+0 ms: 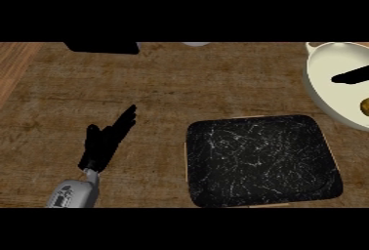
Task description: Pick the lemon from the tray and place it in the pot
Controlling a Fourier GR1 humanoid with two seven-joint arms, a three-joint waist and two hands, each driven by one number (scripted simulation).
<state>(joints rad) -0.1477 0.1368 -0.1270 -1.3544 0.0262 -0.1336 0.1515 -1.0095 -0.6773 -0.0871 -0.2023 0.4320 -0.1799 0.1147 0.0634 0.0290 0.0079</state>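
The black marbled tray [259,161] lies on the brown counter at the lower right, and nothing rests on it. A cream pot [320,80] stands at the right edge, cut off by the view. Inside it, at the very edge, a yellow lemon [365,106] shows in part. A black sliver of my right hand [353,75] reaches in over the pot's inside, above the lemon; most of that hand is out of view. My left hand [108,139] rests open at the lower left, fingers up, well left of the tray.
A black object [101,47] sits at the counter's far edge on the left, and a small white thing [194,44] shows beside it at the top. A lighter wooden strip [13,68] runs along the left side.
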